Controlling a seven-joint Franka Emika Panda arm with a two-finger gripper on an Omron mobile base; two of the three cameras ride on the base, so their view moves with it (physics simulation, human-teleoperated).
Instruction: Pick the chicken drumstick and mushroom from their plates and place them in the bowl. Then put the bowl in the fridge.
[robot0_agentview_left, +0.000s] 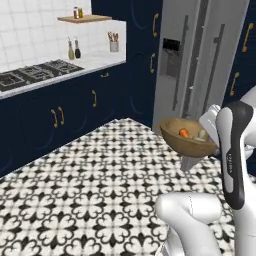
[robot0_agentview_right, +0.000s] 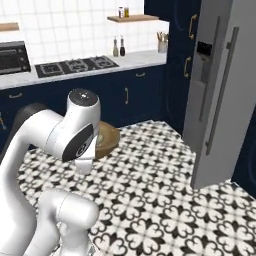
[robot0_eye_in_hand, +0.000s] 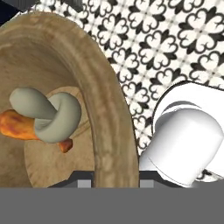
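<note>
The wooden bowl hangs in the air over the patterned floor, just in front of the tall grey fridge. My gripper is shut on the bowl's thick rim, one finger on each side of it. Inside the bowl lie the orange-brown chicken drumstick and the pale mushroom, with the mushroom resting over the drumstick. Both also show as small lumps, the drumstick and the mushroom. My arm partly hides the bowl in the right base view. The plates are out of view.
The fridge has long bar handles and a black dispenser panel. Navy cabinets run along the left under a counter with a cooktop, bottles and a utensil pot. A microwave stands at the far left.
</note>
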